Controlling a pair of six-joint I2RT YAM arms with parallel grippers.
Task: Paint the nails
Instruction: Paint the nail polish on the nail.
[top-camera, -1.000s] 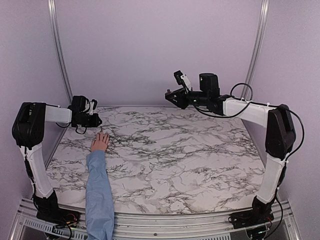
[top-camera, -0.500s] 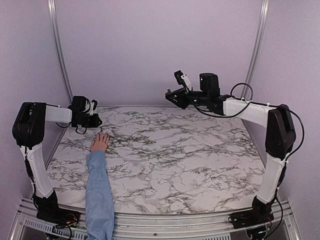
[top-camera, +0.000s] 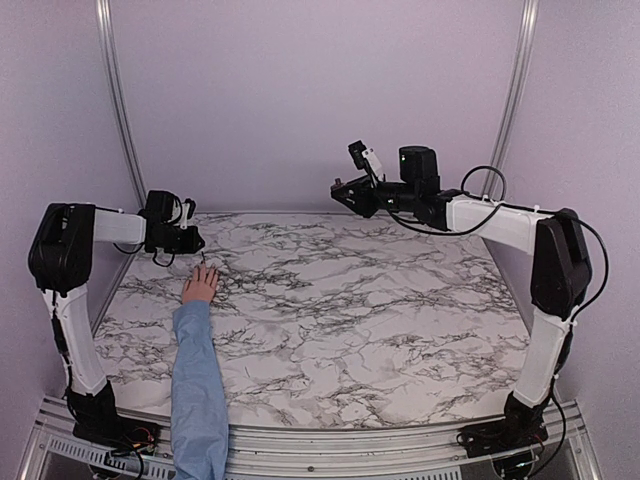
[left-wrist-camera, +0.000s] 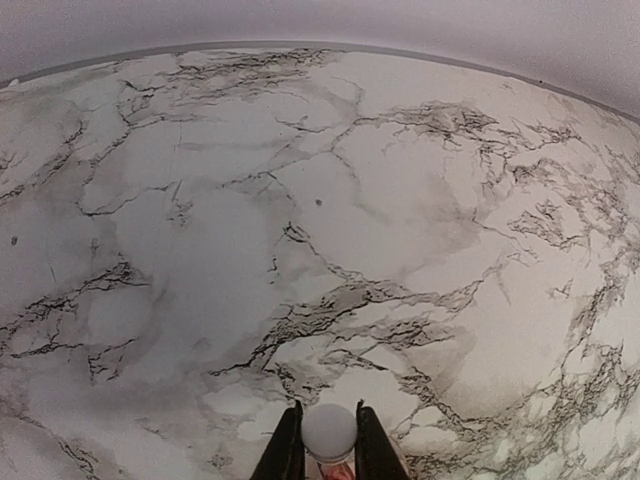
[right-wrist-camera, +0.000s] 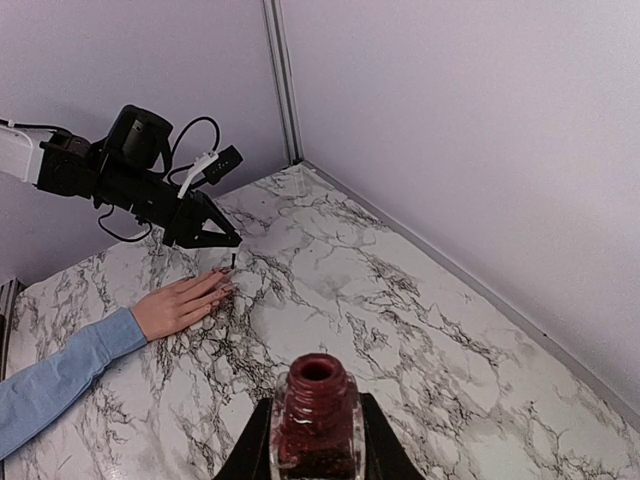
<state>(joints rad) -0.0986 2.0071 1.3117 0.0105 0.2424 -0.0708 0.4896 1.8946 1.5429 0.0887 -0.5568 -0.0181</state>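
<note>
The left gripper (top-camera: 192, 241) is clamping a white cap (left-wrist-camera: 328, 430), its brush (right-wrist-camera: 233, 262) hanging right by the nails (right-wrist-camera: 226, 284) of the hand (top-camera: 200, 285) lying at the table's (top-camera: 380, 300) far left. The right gripper (top-camera: 342, 192) is gripping an open red bottle (right-wrist-camera: 317, 405), raised at the far middle.

No lettering, label, brand, number or sign is legible on the red bottle (right-wrist-camera: 317, 415), blue sleeve (top-camera: 197, 380), marble table (top-camera: 380, 300), left gripper (top-camera: 197, 241) or right gripper (top-camera: 340, 190)
</note>
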